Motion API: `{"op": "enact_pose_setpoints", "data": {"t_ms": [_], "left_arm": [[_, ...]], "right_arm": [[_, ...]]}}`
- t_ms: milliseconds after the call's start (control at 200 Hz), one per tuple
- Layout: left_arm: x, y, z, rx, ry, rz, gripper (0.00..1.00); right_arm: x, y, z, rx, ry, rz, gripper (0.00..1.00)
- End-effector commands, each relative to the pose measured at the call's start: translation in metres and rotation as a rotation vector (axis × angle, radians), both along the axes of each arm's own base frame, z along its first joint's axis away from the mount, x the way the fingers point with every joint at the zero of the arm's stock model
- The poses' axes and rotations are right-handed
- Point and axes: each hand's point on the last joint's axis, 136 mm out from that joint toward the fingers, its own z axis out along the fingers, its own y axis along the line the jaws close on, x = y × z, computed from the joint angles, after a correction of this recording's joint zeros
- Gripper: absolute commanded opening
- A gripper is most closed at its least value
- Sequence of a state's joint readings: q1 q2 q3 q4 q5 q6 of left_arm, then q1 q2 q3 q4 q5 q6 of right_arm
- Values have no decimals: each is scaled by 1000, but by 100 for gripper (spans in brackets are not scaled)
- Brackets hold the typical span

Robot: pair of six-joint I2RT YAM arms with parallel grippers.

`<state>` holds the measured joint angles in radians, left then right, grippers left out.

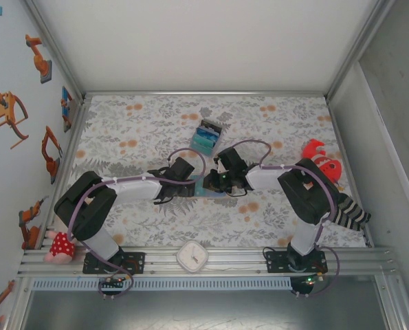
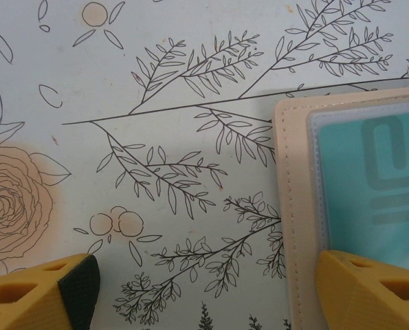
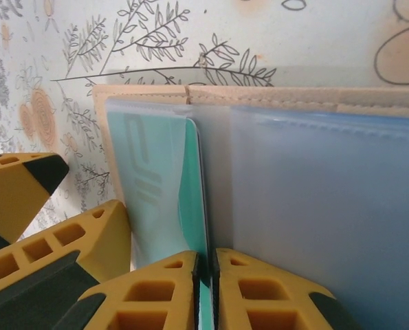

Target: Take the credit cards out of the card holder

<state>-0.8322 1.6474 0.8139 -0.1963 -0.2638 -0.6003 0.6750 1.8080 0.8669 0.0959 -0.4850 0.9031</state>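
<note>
The tan card holder (image 3: 259, 94) lies open on the floral table, its clear sleeves facing up. A teal credit card (image 3: 194, 199) stands up from the fold, partly out of the left sleeve. My right gripper (image 3: 207, 289) is slightly open around that card's near edge. Through the sleeve in the left wrist view I see a teal credit card (image 2: 376, 172) inside the card holder (image 2: 290, 206). My left gripper (image 2: 204, 295) is open; its right finger (image 2: 369, 289) rests over the holder's left half and the other finger is over bare table. From above, both grippers meet at the card holder (image 1: 207, 189).
An open box of teal and blue cards stands just behind the grippers. A white clock (image 1: 192, 256) sits on the front rail, a red toy (image 1: 322, 159) and striped sock (image 1: 348, 212) at the right edge, a red spotted plush (image 1: 58, 247) at the front left.
</note>
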Motion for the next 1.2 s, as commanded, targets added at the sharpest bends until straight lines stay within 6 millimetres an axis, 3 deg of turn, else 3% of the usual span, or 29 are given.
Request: {"op": "enact_pose_setpoints", "data": {"t_ms": [0,466,791,911,1197], "left_arm": [[-17,6,-22,51,87,-6,82],[-17,0,-20,48,86,-19,82],[-17,-2,-17,47,81,-27,82],[-17,0,-16,54,79,-24,83],[-16,8,-14,81,68,-10,84]], "right_arm": [[-4,9,8,83,11,21,12],[-6,26,30,245,-29,82,12],[-8,27,20,245,-9,91,11],[-7,24,17,228,-11,80,0],[3,-5,11,169,-23,3,0]]}}
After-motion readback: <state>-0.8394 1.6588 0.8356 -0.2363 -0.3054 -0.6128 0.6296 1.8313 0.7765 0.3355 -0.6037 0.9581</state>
